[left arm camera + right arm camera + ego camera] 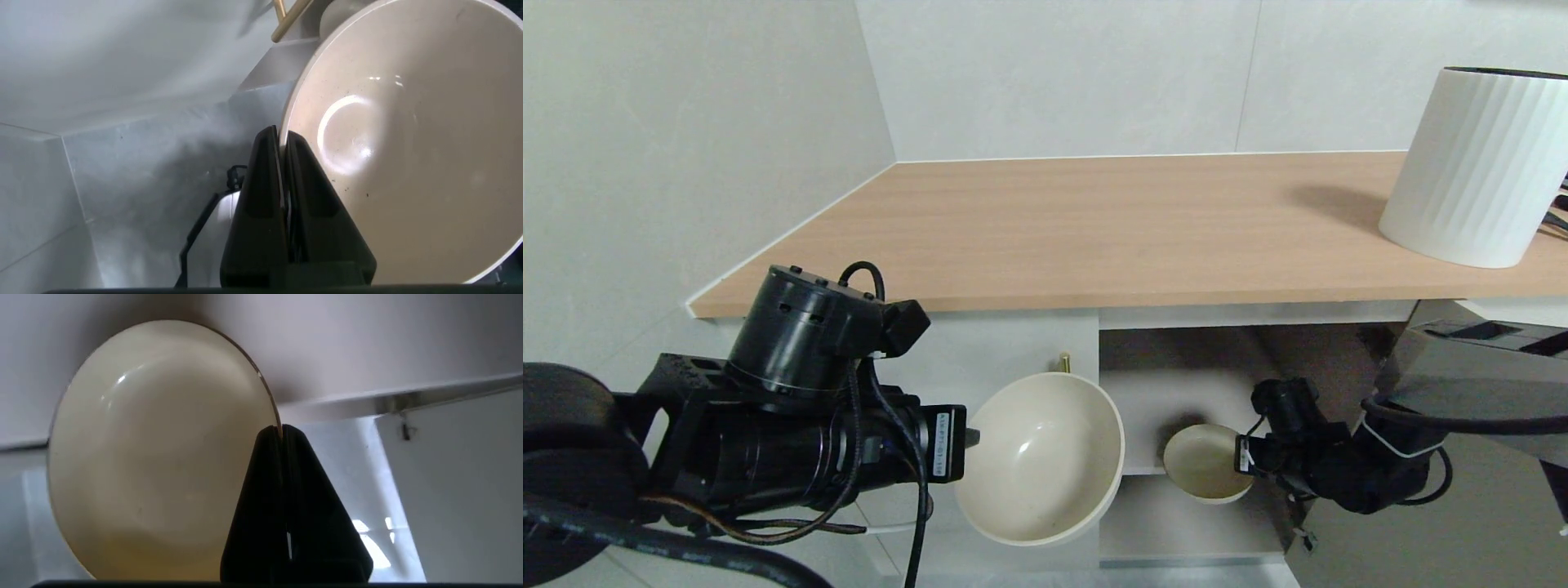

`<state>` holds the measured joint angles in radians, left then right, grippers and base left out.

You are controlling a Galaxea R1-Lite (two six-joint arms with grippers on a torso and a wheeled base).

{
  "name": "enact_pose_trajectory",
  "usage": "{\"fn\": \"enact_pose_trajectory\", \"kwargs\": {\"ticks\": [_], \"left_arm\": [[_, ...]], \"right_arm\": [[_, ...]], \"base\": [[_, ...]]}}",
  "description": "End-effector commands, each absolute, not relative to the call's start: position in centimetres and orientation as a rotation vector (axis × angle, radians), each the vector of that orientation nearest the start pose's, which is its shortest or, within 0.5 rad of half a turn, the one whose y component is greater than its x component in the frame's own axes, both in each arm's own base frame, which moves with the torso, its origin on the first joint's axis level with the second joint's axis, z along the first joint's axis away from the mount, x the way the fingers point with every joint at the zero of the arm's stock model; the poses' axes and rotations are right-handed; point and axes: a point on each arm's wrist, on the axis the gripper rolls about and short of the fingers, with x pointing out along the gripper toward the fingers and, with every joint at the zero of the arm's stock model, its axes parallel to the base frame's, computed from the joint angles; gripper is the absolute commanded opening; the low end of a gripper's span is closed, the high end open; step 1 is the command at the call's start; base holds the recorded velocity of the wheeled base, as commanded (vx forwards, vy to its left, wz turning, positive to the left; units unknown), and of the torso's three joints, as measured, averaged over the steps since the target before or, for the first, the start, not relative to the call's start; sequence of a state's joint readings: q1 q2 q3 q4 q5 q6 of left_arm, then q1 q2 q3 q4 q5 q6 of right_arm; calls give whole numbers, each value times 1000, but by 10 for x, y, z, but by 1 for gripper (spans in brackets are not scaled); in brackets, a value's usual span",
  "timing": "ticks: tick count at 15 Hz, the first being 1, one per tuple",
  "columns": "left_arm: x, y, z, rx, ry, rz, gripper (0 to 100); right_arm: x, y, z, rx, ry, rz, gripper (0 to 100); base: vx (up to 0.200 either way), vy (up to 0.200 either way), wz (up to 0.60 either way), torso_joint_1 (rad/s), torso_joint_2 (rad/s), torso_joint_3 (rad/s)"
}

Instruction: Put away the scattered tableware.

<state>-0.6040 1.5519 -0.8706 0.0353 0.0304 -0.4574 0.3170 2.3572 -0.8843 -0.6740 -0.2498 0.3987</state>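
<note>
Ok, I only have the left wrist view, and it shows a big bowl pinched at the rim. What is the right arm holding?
Observer: The right gripper is shut on the rim of a smaller bowl, which is held roughly upright.
Operator: Where is that relative to my bowl?
Observer: It is to the robot's right of your large bowl and apart from it. It sits at an open cabinet compartment under the wooden counter.
Operator: Anything up on the counter?
Observer: A white ribbed container stands at its right end.
</note>
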Motion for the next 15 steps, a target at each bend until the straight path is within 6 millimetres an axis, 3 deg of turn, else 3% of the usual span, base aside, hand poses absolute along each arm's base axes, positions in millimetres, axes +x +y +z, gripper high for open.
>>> {"fn": "enact_pose_trajectory", "kwargs": {"ticks": [1,15], "left_arm": [[210,-145,180,-198,800,-378,0],[211,-147,175,-191,819,-376,0]], "right_arm": [[362,111,-33,155,767,-99,0],[413,111,-43,202,646,-212,0]], "base": [[0,0,0,0,0,0],[0,0,0,0,0,0]]}}
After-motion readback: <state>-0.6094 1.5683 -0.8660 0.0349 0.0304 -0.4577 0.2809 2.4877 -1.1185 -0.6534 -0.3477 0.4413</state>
